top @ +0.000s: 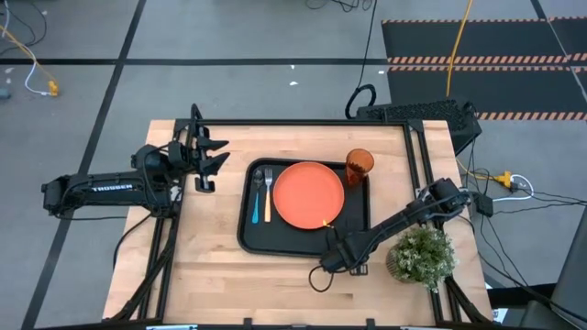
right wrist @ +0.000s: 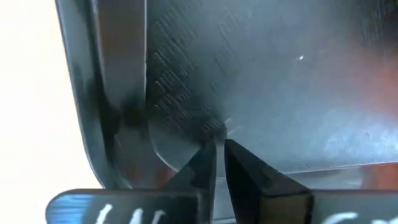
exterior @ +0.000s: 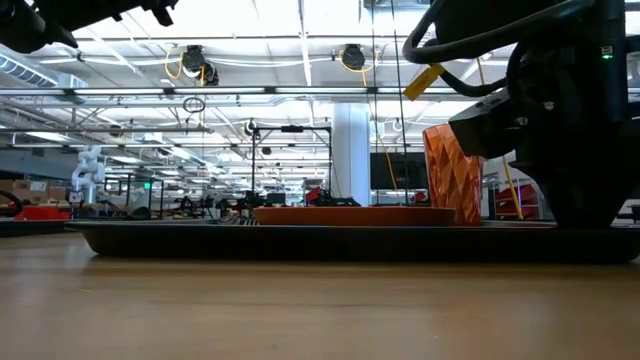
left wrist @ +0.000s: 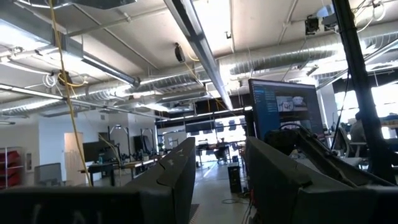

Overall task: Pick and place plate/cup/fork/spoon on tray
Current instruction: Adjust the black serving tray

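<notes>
The tray (top: 246, 234) sits mid-desk (top: 202, 275) and already carries everything: the plate (top: 308, 194) at its centre, the spoon (top: 256, 197) and fork (top: 268, 195) side by side just beside the plate on the left arm's side, the cup (top: 359, 166) upright at the tray's far corner, touching or nearly touching the plate's rim. The right gripper (right wrist: 219, 152) hangs low over the tray's near rim, fingers (right wrist: 202, 168) nearly clenched with only a sliver between them, grasping nothing. The main risk, I judge, is a low pull-away; the fingers could catch the rim and shove the tray, tipping the cup or scattering the cutlery. The left gripper (top: 209, 156) waits raised beyond the tray's left edge, fingers released.
</notes>
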Robot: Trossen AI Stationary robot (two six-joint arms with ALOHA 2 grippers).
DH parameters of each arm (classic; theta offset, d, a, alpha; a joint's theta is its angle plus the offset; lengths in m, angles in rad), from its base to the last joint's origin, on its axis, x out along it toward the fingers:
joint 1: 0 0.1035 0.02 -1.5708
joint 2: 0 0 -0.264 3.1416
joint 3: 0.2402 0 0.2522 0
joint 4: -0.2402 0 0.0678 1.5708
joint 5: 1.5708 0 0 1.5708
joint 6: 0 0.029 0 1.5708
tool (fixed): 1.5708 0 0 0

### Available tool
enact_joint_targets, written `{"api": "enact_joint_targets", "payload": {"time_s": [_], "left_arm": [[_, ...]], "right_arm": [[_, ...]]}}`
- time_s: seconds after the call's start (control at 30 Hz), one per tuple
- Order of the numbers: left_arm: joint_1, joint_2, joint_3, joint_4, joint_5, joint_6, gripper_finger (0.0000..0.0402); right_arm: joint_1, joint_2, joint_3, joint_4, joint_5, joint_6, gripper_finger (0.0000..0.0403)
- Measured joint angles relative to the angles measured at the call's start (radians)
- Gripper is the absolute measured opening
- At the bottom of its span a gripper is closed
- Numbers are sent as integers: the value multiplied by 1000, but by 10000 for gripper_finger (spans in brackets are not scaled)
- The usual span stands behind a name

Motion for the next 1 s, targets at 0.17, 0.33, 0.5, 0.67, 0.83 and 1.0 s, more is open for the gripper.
{"api": "enact_joint_targets", "payload": {"time_s": [0.17, 0.33, 0.5, 0.67, 0.83, 1.0], "left_arm": [[0, 0, 0, 0, 0, 0, 143], [0, 0, 0, 0, 0, 1, 143], [0, 0, 0, -1, 0, 1, 143], [0, 0, 0, -1, 0, 1, 143], [0, 0, 0, 0, 0, 0, 143], [0, 0, 0, 1, -1, 0, 143]], "right_arm": [[-10, 0, 0, -3, 0, -3, 26], [-9, 0, 0, -37, 0, -5, 26], [-9, -1, 0, -64, 22, 5, 26], [-9, -1, 0, -71, 24, 16, 26], [-10, -2, 0, -95, 50, 53, 26], [-10, -2, 0, -96, 50, 88, 26]]}}
